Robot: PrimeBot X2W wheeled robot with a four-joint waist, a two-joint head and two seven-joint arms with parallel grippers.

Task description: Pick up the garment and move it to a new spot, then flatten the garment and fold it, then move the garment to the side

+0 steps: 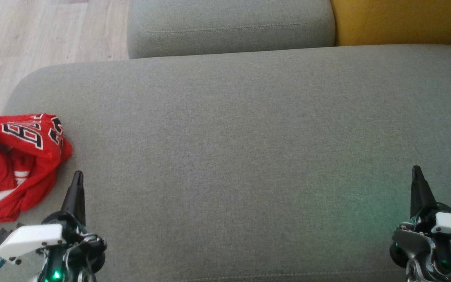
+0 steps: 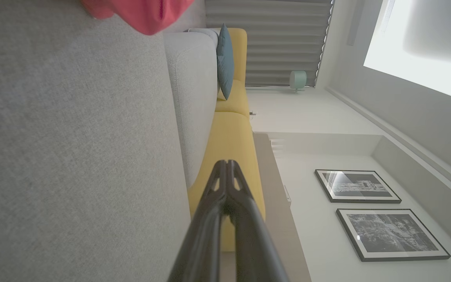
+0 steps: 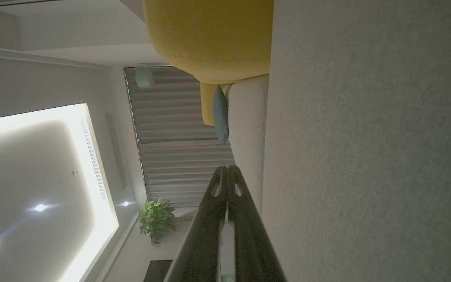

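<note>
The garment is a red jersey with black-and-white lettering and white trim, lying crumpled at the left end of the grey sofa seat. A red corner of the garment also shows at the top of the left wrist view. My left gripper is shut and empty, just right of the jersey's lower edge and apart from it. In the left wrist view its fingertips are pressed together. My right gripper stands shut and empty over the seat's far right, its tips closed.
A grey back cushion lies beyond the seat, with a yellow cushion to its right. Wooden floor shows past the seat's left edge. A blue pillow leans further along the sofa.
</note>
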